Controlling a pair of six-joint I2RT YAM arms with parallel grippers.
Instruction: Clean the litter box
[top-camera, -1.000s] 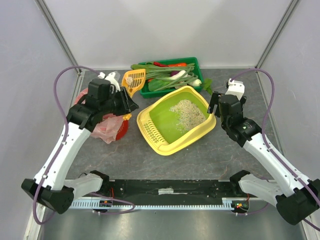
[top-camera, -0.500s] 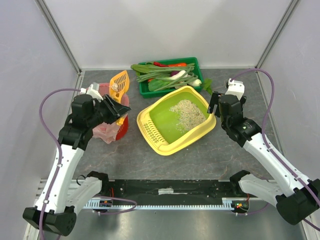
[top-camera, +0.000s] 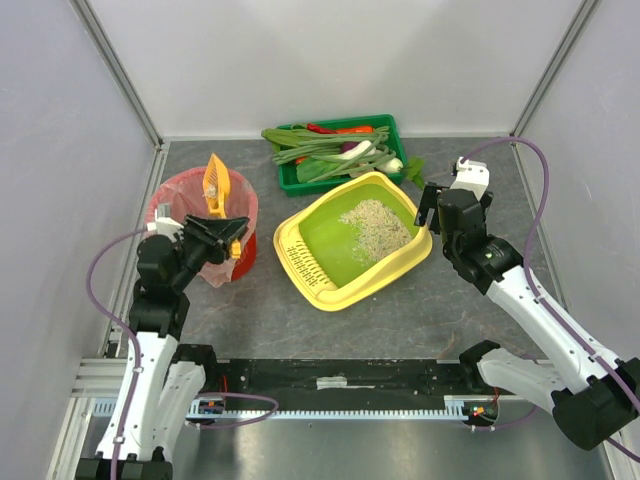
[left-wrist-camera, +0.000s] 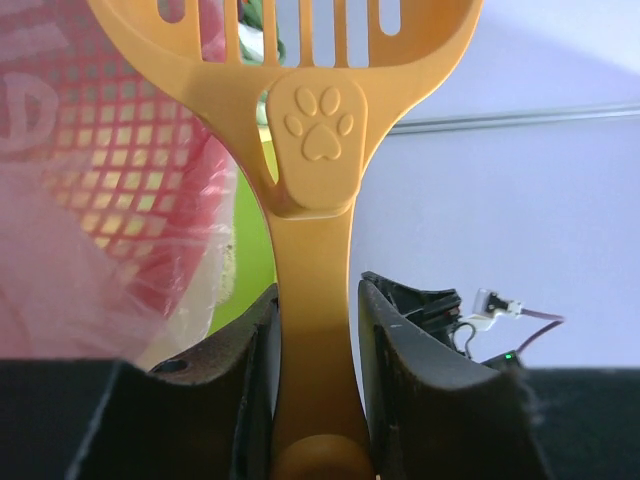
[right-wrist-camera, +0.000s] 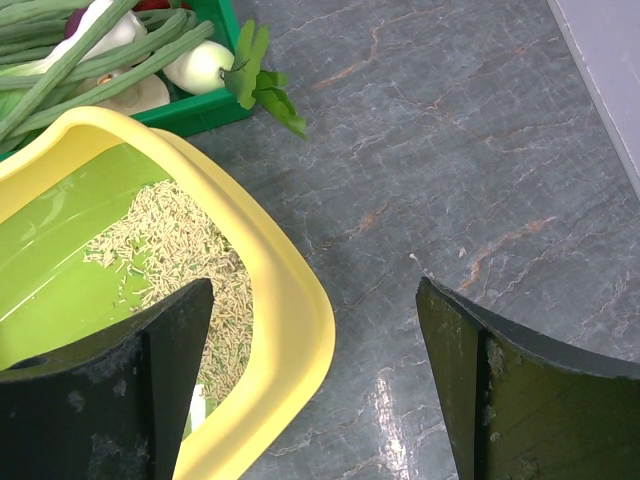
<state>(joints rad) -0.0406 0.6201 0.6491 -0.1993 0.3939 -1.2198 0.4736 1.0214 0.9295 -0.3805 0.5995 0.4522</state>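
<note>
1. Left gripper (top-camera: 228, 238) is clamped on the handle of the orange litter scoop (top-camera: 215, 182). In the wrist view both fingers (left-wrist-camera: 245, 370) sit tight against the handle, slotted head pointing away.
2. The scoop head is over the red bin with pink bag (top-camera: 172, 200), by the left edge of the worktop (top-camera: 450, 310). Some pale litter is still in the scoop.
3. The litter box (top-camera: 330, 248) sits mid-worktop, just on the near side of the green vegetable crate (top-camera: 385, 130) at the far edge.
4. Its long axis runs diagonally. The slotted ledge (top-camera: 300, 262) is at the near-left end and the litter (top-camera: 378, 228) is piled toward the far-right end.
5. Key relation: the box lies to the right of the left gripper, ledge end closest. My read is that another pass means swinging right and reaching along that diagonal to the far end.
6. Right gripper (right-wrist-camera: 315, 380) is open, jaws held above and beside the yellow rim at the far-right end. One finger is above the rim and one is outside over the worktop, and neither pinches the rim.
7. The right arm is nearer the litter but carries no tool. It's likely there to steady the box.
</note>
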